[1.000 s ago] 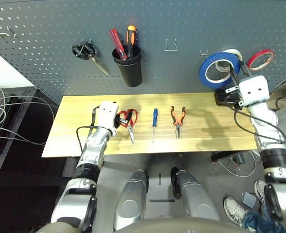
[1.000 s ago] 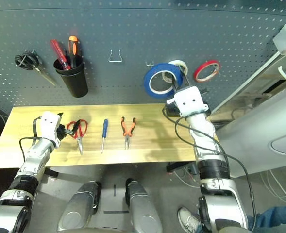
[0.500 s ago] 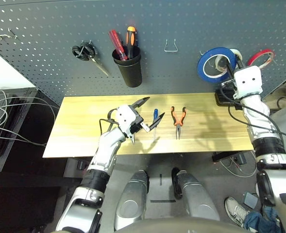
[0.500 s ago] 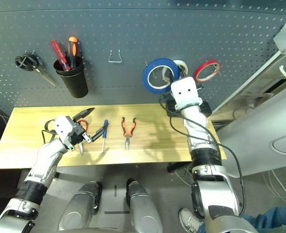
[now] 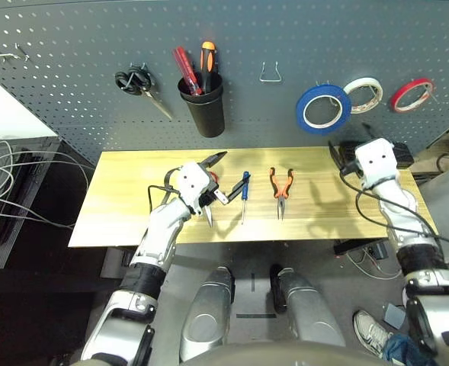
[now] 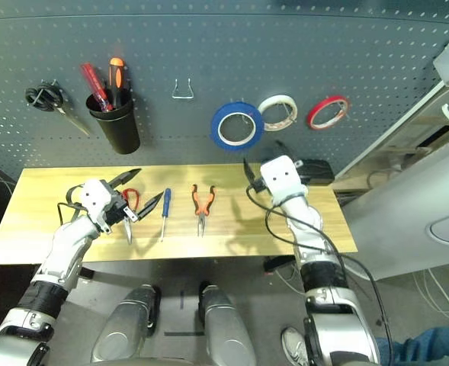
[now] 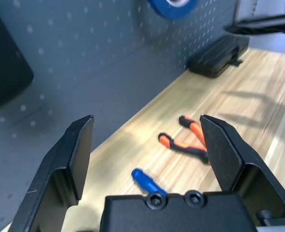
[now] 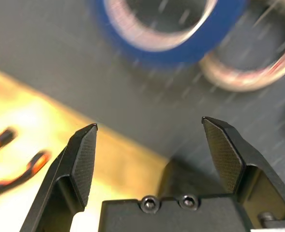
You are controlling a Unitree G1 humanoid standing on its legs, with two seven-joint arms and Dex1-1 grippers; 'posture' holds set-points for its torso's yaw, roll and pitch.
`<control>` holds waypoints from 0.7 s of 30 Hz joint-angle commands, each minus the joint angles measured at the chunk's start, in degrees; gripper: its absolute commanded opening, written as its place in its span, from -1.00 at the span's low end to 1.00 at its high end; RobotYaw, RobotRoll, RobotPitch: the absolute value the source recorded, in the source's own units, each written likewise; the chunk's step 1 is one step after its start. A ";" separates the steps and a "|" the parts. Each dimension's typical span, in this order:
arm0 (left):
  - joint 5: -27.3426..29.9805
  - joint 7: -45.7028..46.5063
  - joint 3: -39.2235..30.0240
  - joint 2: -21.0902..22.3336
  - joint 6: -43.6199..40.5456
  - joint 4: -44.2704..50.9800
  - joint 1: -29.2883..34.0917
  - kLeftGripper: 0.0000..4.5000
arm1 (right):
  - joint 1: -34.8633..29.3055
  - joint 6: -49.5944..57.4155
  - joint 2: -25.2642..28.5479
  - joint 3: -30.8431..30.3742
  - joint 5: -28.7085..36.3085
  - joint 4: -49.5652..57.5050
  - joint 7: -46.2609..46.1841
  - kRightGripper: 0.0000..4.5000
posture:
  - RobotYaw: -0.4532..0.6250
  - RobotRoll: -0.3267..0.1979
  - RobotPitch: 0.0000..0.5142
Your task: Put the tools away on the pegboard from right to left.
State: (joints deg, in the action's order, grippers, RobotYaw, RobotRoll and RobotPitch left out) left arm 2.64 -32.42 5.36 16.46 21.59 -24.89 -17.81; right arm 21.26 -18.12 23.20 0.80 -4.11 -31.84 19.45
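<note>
The pegboard [image 5: 300,46] stands behind the bench [image 5: 117,198], beyond both end effectors, and it already carries the first of the four tools: the blue tape ring [image 5: 323,109] hangs on its hook, above and just to the left of the right end effector [image 8: 149,159]. That end effector is over the right end of the bench with its jaws spread wide and nothing between them, so I judge the rightmost item done.

Three tools are left on the bench. The needle-nose pliers [image 5: 280,185] lie flat between the two end effectors, nearer the left one, and by the right-to-left order they look to be next. The blue-handled screwdriver [image 5: 243,192] lies just beside the left end effector [image 5: 221,177], on its right. The red-handled scissors [image 6: 126,206] lie right at that end effector, partly hidden under it; whether it touches them I cannot tell. Its jaws are wide apart and hold nothing.

On the pegboard above the left end effector, an empty wire hook [image 5: 268,73] and the black cup [image 5: 206,107] seem the likely homes for what is left. So roughly a quarter of the task is done.
</note>
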 commanded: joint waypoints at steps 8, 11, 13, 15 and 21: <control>-7.36 4.03 2.66 0.33 -7.40 -6.23 -4.42 1.00 | 5.31 17.41 -7.29 -4.12 0.62 -5.05 4.67 0.99 | 0.03 0.25 -0.16; -9.29 4.34 4.16 0.26 -9.45 -7.00 -4.91 1.00 | 9.91 24.12 -10.42 -2.92 1.47 -10.76 1.87 0.99 | 0.06 0.25 -0.15; -10.22 4.25 5.05 0.24 -11.15 -6.76 -4.96 1.00 | 13.16 28.41 -12.25 -1.06 2.70 -15.10 -0.79 0.99 | 0.07 0.25 -0.14; -10.86 3.98 5.80 0.32 -12.36 -6.18 -4.82 1.00 | 15.65 30.95 -13.55 0.98 4.18 -18.53 -3.02 0.99 | 0.09 0.25 -0.13; -10.84 2.43 6.87 0.92 -14.23 -3.79 -2.91 1.00 | 21.18 34.20 -15.59 4.78 6.00 -27.05 -9.57 0.99 | 0.13 0.25 -0.07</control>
State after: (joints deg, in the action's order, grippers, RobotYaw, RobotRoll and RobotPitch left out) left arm -7.63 -29.17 11.17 17.11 8.40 -29.52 -22.31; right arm 42.59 14.91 7.95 4.36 1.34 -56.25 11.70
